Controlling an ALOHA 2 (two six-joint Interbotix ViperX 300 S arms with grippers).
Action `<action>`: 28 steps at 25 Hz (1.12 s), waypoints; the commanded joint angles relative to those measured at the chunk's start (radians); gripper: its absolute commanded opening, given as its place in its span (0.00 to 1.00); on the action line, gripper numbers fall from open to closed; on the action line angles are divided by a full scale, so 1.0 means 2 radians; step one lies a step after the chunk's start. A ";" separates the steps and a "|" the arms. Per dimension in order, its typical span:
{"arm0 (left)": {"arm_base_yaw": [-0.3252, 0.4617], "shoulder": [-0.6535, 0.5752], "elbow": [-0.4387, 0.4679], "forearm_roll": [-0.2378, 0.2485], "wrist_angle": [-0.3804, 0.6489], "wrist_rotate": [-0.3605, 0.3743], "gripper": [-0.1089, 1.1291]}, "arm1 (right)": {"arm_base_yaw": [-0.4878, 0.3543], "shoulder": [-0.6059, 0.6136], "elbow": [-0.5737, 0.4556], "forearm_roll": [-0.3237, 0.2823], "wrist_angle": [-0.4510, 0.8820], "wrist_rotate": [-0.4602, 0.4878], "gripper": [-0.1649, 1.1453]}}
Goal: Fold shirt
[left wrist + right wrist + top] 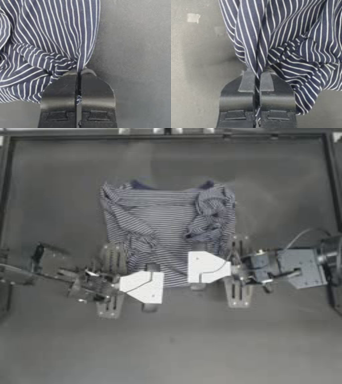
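Note:
The shirt (167, 223), navy with thin white stripes, lies crumpled in the middle of the table, its navy collar toward the far edge. Both sleeves are bunched inward over the body. My left gripper (152, 270) is at the near left corner of the shirt (40, 37), shut on the hem cloth. My right gripper (198, 259) is at the near right part of the hem and is shut on a fold of the shirt (281, 30). In both wrist views the striped cloth is pinched between the closed jaws.
The dark table (167, 343) stretches around the shirt, with a raised rim (167, 135) along the far side. A small pale mark (193, 17) shows on the table surface in the right wrist view.

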 commanded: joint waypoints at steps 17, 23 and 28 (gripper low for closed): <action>-0.082 -0.066 -0.004 0.002 0.046 -0.093 0.13 | 0.072 -0.081 0.007 0.054 0.002 0.070 0.17; -0.119 -0.084 -0.012 0.000 0.075 -0.136 0.13 | 0.108 -0.103 0.008 0.041 0.015 0.131 0.17; -0.151 -0.091 -0.021 -0.005 0.097 -0.188 0.13 | 0.134 -0.113 0.008 0.033 0.024 0.171 0.17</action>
